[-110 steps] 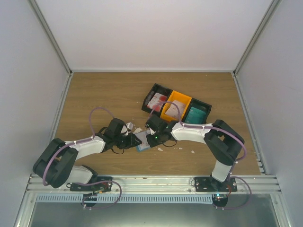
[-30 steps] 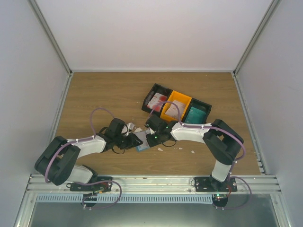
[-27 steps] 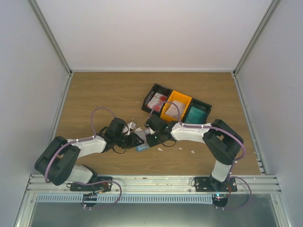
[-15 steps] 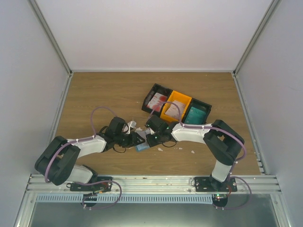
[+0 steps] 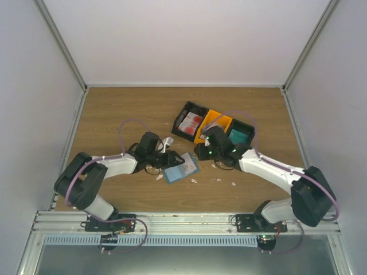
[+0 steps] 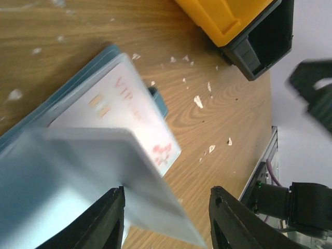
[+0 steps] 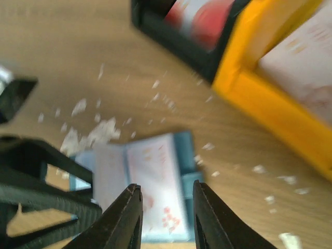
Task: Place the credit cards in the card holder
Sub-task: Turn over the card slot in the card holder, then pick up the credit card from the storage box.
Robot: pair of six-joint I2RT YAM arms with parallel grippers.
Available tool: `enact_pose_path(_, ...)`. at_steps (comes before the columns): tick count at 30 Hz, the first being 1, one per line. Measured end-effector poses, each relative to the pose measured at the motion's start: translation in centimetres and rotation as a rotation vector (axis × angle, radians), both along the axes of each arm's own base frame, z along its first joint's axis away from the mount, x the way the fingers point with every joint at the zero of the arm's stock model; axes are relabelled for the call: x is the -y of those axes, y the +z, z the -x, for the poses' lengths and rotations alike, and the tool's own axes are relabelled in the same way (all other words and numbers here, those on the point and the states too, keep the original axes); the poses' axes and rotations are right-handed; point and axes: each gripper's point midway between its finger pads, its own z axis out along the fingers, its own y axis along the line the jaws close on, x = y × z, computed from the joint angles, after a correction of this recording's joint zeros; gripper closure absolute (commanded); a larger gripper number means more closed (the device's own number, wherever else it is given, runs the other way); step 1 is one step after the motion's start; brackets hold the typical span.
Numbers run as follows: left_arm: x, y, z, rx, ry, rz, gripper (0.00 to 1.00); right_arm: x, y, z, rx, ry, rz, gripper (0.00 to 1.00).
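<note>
Left gripper (image 6: 166,194), jaws parted, a blurred pale sheet (image 6: 78,181) between them; the blue card holder (image 5: 172,175) lies open on the wooden table (image 5: 114,114) beside it, a red-printed card (image 6: 124,111) showing on it; right gripper (image 7: 166,185) hovers beyond, jaws released.

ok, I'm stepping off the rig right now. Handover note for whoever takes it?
Left claw: open, low over the card holder. A pale blurred sheet lies between its fingers, with no grip visible.
Right claw: open and empty, above the holder, near the tray.
Holder: lies opened on the table between the claws, in front of the tray.
Done: one white card with red print looks seated in the holder.
Left: the tray stacks, namely red-blotched cards, pale cards in the orange bin and teal cards.
White scraps litter the table.
</note>
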Motion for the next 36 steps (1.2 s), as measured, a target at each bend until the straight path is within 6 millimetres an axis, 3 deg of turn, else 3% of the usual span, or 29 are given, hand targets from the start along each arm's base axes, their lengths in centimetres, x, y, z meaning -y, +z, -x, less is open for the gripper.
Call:
enact_pose_path(3, 1.8, 0.0, -1.0, 0.006, -0.036, 0.005, 0.50, 2.8, 2.1, -2.0, 0.060, -0.085, -0.009, 0.65)
enact_pose_path(8, 4.3, -0.6, -2.8, 0.021, -0.074, -0.006, 0.50, 8.4, 2.6, -4.1, 0.076, -0.216, 0.053, 0.60)
enact_pose_path(12, 4.2, -1.4, -3.3, 0.032, -0.066, -0.048, 0.49, 12.4, 1.8, -4.5, 0.036, -0.282, 0.131, 0.59)
enact_pose_path(15, 3.9, -1.5, -3.5, 0.050, -0.061, -0.069, 0.46, 13.9, 1.2, -4.6, 0.013, -0.311, 0.177, 0.62)
enact_pose_path(19, 3.1, -0.2, -3.6, 0.103, -0.040, -0.096, 0.44, 16.5, -0.8, -5.5, -0.049, -0.363, 0.293, 0.72)
enact_pose_path(22, 2.4, 1.8, -3.8, 0.172, -0.010, -0.104, 0.43, 17.6, -2.6, -5.6, -0.099, -0.372, 0.369, 0.79)
enact_pose_path(26, 1.5, 3.2, -3.9, 0.226, 0.021, -0.117, 0.43, 18.2, -4.2, -6.1, -0.151, -0.369, 0.432, 0.79)
enact_pose_path(36, 0.3, 1.8, -3.1, 0.208, 0.025, -0.171, 0.43, 15.4, -4.8, -9.3, -0.157, -0.214, 0.394, 0.64)
